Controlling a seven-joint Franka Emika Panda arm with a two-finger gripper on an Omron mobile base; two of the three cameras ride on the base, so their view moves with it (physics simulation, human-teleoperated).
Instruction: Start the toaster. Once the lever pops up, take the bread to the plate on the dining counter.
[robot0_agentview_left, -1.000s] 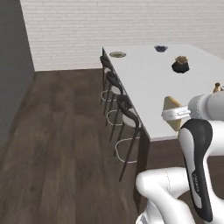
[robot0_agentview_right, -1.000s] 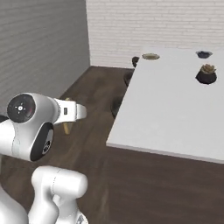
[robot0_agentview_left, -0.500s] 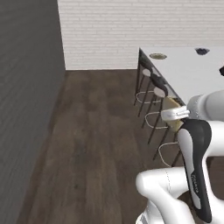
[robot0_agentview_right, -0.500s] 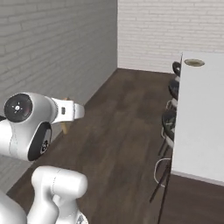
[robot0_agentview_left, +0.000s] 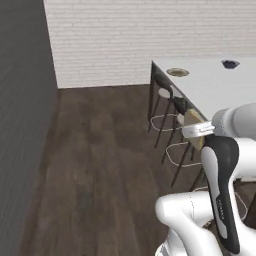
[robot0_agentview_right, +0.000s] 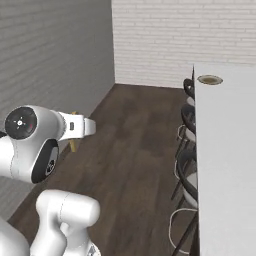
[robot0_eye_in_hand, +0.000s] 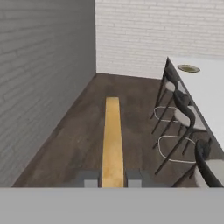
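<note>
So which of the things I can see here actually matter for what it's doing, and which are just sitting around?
Part of the job:
- the bread, a pale slice seen edge-on, clamped in the shut tool
- the plate at the far end of the dining counter

Just lying about:
- the stools lined along the counter's edge
- a small dark bowl farther along the counter

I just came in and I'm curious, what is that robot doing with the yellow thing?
The yellow thing is the bread, seen edge-on. The robot's gripper is shut on it, one finger on each side, carrying it over the dark wood floor. The plate sits at the far end of the white dining counter, past a row of stools. So the bread isn't on the plate yet.
</note>
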